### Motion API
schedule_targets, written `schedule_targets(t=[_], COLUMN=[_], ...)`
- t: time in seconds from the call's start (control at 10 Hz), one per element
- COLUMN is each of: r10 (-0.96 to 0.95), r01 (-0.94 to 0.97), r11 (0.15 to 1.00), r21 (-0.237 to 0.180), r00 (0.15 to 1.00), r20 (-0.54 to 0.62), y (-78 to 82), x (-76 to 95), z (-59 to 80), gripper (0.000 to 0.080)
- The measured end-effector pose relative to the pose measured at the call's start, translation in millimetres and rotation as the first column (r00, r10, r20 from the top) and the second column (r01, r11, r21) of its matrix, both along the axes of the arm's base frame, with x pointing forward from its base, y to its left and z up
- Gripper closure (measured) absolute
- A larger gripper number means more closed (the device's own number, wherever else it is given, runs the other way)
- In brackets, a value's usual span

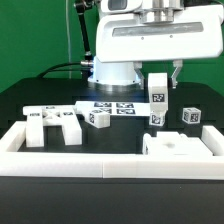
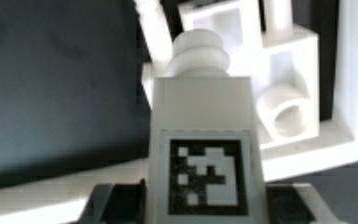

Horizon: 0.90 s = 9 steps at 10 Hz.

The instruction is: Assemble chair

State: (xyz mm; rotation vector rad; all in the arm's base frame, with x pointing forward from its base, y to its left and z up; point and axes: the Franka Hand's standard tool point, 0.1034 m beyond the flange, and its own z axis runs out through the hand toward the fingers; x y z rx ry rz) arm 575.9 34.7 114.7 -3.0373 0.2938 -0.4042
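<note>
my gripper (image 1: 162, 80) is closed on a leg post (image 1: 158, 95) of the chair and holds it upright over the black table (image 1: 30, 100); in the exterior view the post sits between my visible fingers (image 1: 178, 70), and i cannot tell whether its lower end touches anything. from the post in that view the seat slab (image 1: 175, 146) lies at about five o'clock and the back piece (image 1: 55, 125) at about eight, with small tagged blocks (image 1: 97, 118) between, tags too small to read. the wrist view shows the post's tag (image 2: 202, 170) and rounded peg (image 2: 201, 50), while the white parts beyond are blurred and half covered.
</note>
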Motion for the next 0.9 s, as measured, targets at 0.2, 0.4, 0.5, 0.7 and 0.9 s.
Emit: schedule_targets(t=[0.2,0.4,0.5,0.7,0.9], r10=[0.001,0.018,0.037,0.069,0.082], r01=[0.001,-0.014,-0.033,-0.064,-0.077], r11=[1.000,0.999,0.999,0.997,0.996], r21=[-0.026,-0.031,-0.033,-0.039,-0.041], r00=[0.995,0.992,0.990,0.988,0.987], r20=[0.099,0.128,0.134,0.136,0.137], y=[-0.9,13.6,24.0,40.8,46.3], x=[-1.0,0.8,6.9,12.7,13.6], z=[-1.4,-4.2,-5.2,-13.0,-13.4], gripper=[0.0509,0.0509,0.0509,0.0509,0.0509])
